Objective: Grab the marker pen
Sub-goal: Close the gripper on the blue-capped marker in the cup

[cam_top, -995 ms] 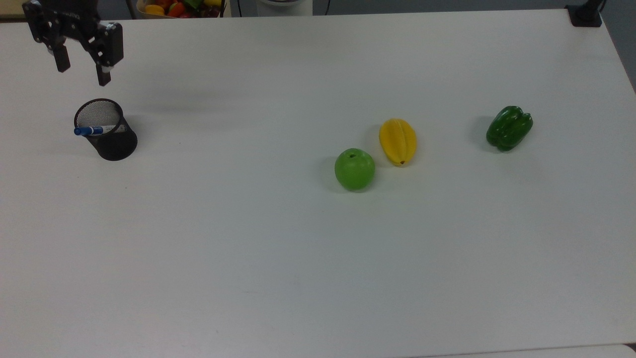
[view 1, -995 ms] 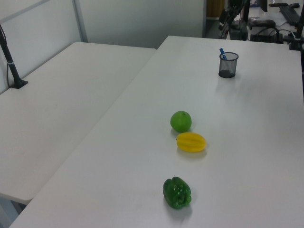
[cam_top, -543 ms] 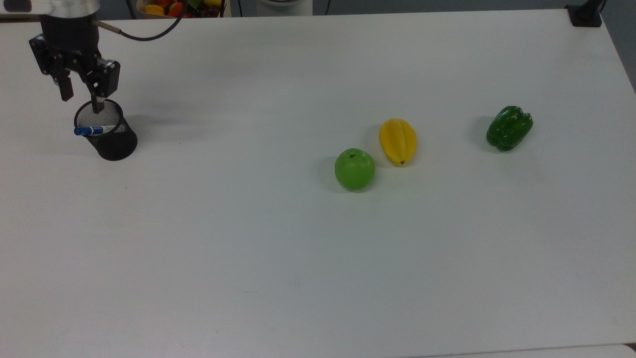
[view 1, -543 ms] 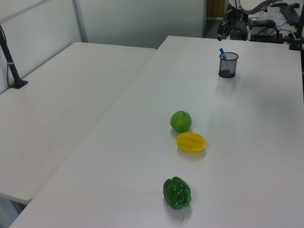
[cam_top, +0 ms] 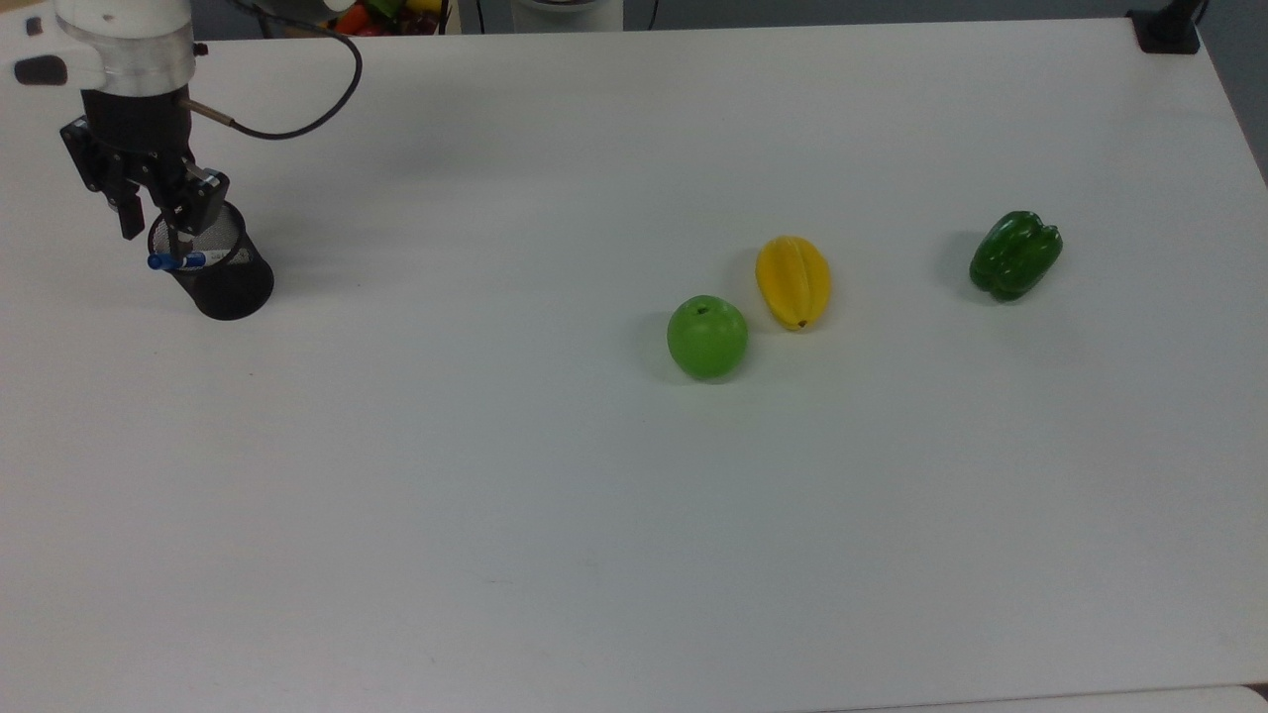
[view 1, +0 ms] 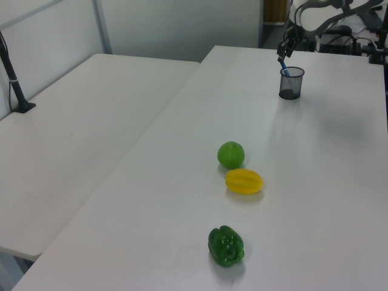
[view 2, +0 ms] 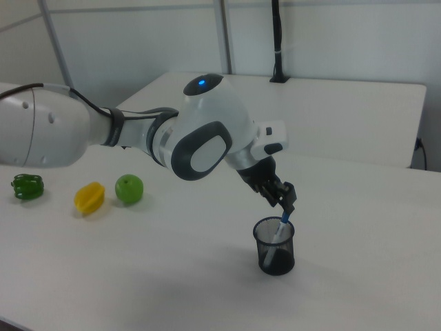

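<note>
The gripper (cam_top: 151, 236), fingers spread, is just above the blue cap of the marker pen (cam_top: 176, 260) leaning in the mesh cup (cam_top: 226, 282) directly below it; lowering further, closing and lifting are remaining.

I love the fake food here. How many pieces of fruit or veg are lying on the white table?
3, in a loose row: a green apple, a yellow fruit close beside it, and a green pepper farther toward the top view's right. More colourful produce peeks in beyond the table's far edge, partly hidden.
</note>
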Robot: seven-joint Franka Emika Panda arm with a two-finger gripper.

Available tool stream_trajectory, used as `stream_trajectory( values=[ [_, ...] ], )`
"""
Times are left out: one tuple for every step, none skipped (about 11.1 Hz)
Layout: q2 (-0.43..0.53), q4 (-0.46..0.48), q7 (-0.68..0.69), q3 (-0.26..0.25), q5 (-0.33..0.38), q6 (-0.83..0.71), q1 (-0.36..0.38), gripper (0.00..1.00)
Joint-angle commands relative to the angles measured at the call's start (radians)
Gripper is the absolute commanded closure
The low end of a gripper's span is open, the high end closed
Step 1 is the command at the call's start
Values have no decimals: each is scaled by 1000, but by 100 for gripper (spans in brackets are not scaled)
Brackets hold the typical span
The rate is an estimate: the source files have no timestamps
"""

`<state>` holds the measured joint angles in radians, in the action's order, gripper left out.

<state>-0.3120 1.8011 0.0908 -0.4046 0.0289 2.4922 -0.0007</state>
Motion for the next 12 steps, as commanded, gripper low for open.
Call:
stream_trajectory(
  values=[
    [-18, 14, 33, -7, 5, 30, 5, 50],
    [-30, 9, 35, -7, 5, 31, 5, 50],
    [-36, 7, 35, -7, 5, 34, 5, 50],
    [-36, 12, 37, -7, 5, 66, 5, 50],
    [-39, 14, 37, -7, 5, 83, 5, 50],
    [-53, 12, 37, -7, 3, 88, 4, 50],
    [-56, 12, 37, -7, 3, 88, -1, 50],
    [-58, 12, 46, -7, 2, 88, -1, 50],
    [-58, 12, 53, -7, 2, 88, -1, 51],
    [-58, 12, 69, -7, 2, 88, -1, 61],
    [-58, 12, 76, -7, 3, 88, -1, 75],
    [-58, 12, 76, -7, 3, 86, -2, 87]
  ],
)
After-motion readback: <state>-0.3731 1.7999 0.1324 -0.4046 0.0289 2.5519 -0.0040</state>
